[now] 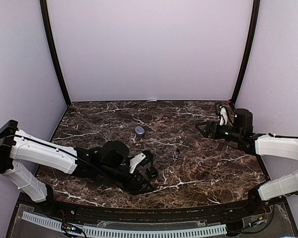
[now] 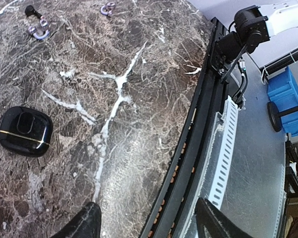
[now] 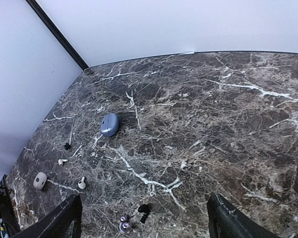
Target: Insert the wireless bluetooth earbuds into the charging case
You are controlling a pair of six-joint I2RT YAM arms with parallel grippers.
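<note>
Earbuds (image 3: 82, 183): several, white, black and purple, all loose on the desk (image 3: 213, 124); none seen in a case. Blue case (image 3: 110, 124), black case (image 2: 25, 131): apparently shut. Left end effector (image 2: 148, 213), right end effector (image 3: 143, 198): open, empty. Insertion judged wholly outstanding.

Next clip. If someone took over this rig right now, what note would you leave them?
Left gripper: jaws open, empty, low over the near edge of the table; black case lies off to one side of it.
Right gripper: jaws open, empty, above the table.
Things: blue case looks shut; pale oval, likely a case, beside white buds; black bud and purple buds lie loose together.
Done: no bud seen in any case.
Left: seat every bud.
</note>
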